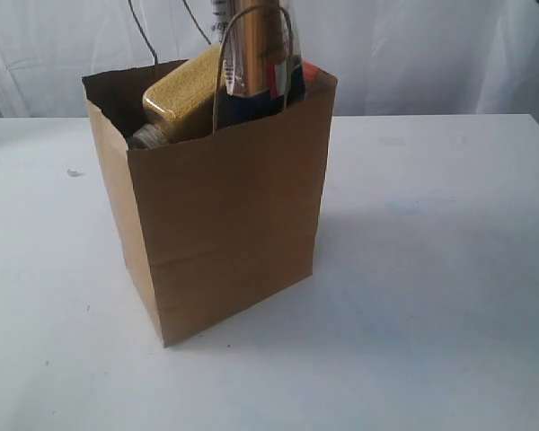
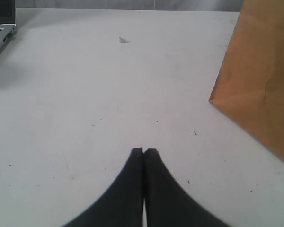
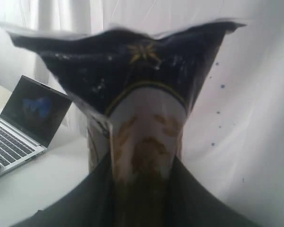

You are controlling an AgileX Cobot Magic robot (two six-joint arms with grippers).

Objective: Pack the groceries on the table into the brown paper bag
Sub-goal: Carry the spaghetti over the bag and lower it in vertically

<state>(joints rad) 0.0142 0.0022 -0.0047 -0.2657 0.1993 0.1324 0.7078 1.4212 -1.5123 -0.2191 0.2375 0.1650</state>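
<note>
The right gripper (image 3: 144,184) pinches the spaghetti pack (image 3: 142,85) between its fingers. The pack has a dark blue crimped end and a pale panel with golden marks, and it stands in the paper bag (image 1: 225,215). The left gripper (image 2: 143,152) is pressed together over the table (image 2: 85,94), with the bag near its side.

Matt brown paper bag (image 1: 234,215), glossy spaghetti pack (image 1: 256,54)

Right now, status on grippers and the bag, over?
Left gripper shut, empty, beside brown paper bag. Right gripper shut on long spaghetti pack, upright in bag. Yellow-grain bottle inside. No obstruction seen.
</note>
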